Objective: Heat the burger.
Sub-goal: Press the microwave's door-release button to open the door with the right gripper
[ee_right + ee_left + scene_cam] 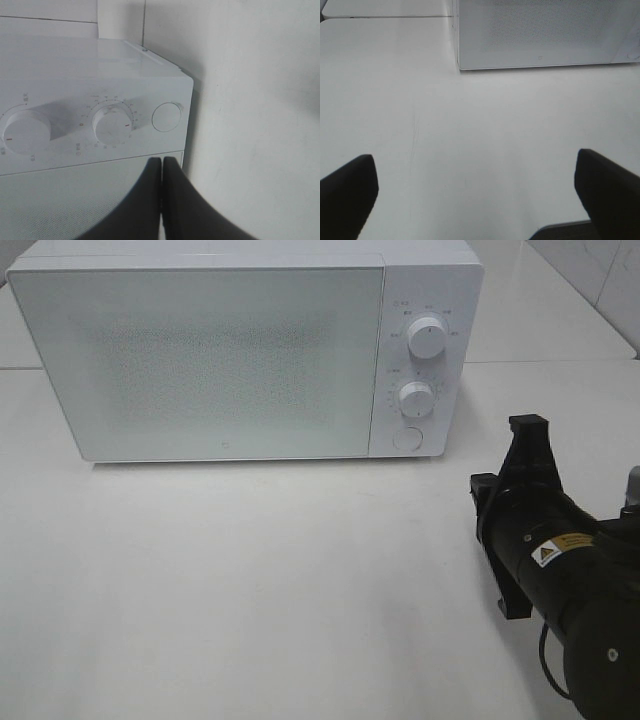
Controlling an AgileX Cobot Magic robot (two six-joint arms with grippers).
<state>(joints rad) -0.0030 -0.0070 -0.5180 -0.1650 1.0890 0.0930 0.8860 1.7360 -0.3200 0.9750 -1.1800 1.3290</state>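
The burger is out of view. A white microwave (200,350) stands at the back of the table with its door closed; it also shows in the left wrist view as the microwave (545,35). My right gripper (527,425) hovers to the right of the microwave's front. It is shut with nothing between its fingers and points toward the control panel. In the right wrist view the right gripper (161,162) sits just before the round button (166,117) and the timer knob (112,125). My left gripper (475,157) is open over bare table and holds nothing.
The control panel carries an upper knob (428,337), a lower knob (415,397) and a round button (407,438). The white table (250,580) stretches in front of the microwave. A tiled wall (600,280) rises at the back right.
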